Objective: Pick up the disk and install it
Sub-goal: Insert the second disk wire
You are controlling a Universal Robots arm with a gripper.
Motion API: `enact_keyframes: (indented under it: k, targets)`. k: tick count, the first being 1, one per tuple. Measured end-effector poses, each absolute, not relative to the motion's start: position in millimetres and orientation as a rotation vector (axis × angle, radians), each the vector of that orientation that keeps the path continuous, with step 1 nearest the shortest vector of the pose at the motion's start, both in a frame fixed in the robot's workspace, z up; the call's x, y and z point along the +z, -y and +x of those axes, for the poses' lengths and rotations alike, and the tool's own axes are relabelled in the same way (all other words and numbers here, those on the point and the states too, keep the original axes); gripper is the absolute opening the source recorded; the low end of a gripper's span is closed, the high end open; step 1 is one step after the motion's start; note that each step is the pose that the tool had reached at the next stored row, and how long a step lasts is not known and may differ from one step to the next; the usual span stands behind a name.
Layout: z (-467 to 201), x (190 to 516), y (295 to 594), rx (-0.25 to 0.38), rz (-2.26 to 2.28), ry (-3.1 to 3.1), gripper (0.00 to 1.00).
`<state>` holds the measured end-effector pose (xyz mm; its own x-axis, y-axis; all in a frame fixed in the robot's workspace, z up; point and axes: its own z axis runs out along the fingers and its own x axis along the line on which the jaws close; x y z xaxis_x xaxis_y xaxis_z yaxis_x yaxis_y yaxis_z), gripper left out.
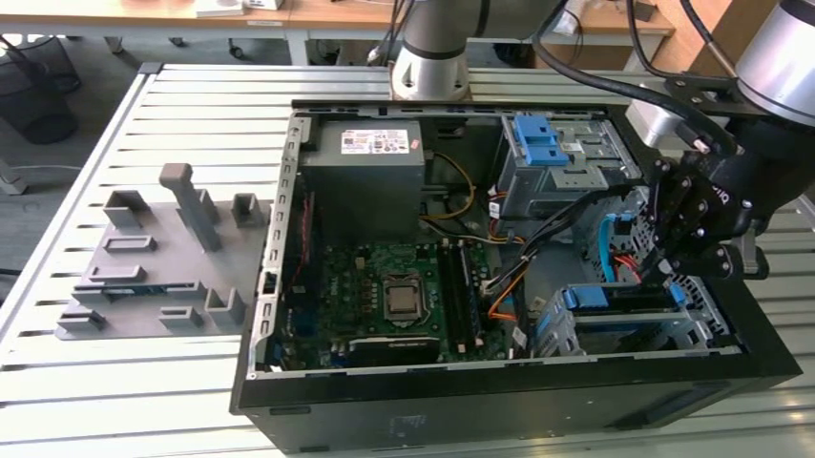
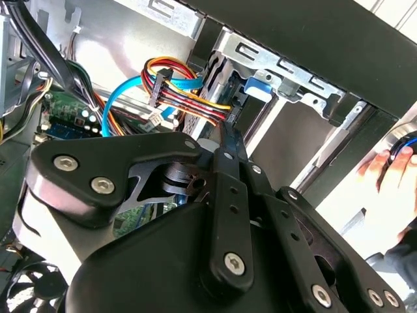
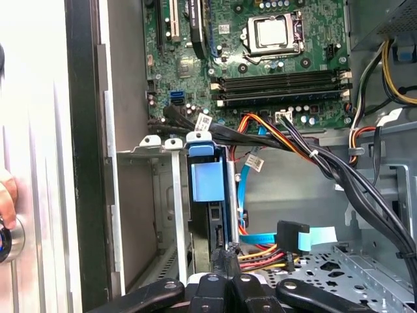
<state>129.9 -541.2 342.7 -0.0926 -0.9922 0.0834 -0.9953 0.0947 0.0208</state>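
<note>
The disk (image 1: 617, 298) sits edge-up in the metal drive cage (image 1: 688, 329) at the case corner on the exterior view's right, its blue rails showing. In the first wrist view the disk (image 3: 207, 179) stands in a cage slot with a blue tab at its end. In the second wrist view the disk (image 2: 217, 75) appears as a dark edge inside the cage. My gripper (image 1: 662, 272) hangs inside the case just over the cage. Its fingers are shut together, and the gripper (image 3: 225, 257) (image 2: 227, 130) has its tips at the disk's near end; whether they touch it I cannot tell.
The open computer case (image 1: 274, 286) lies on a slatted table. It holds a motherboard (image 1: 395, 296), a grey power-supply box (image 1: 369, 157), a second cage with a blue latch piece (image 1: 541, 143), and cable bundles (image 3: 313, 153). A grey fixture (image 1: 159, 248) stands beside it. A person's hand (image 2: 384, 166) is close outside the case wall.
</note>
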Motion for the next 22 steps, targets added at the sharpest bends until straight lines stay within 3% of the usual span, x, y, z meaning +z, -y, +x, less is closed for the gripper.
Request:
enact_keyframes:
  k: [11, 22]
  targets:
    - [108, 343, 541, 0.077, 2.069, 2.274, 0.11]
    - [99, 364, 541, 0.088, 2.074, 2.280, 0.11]
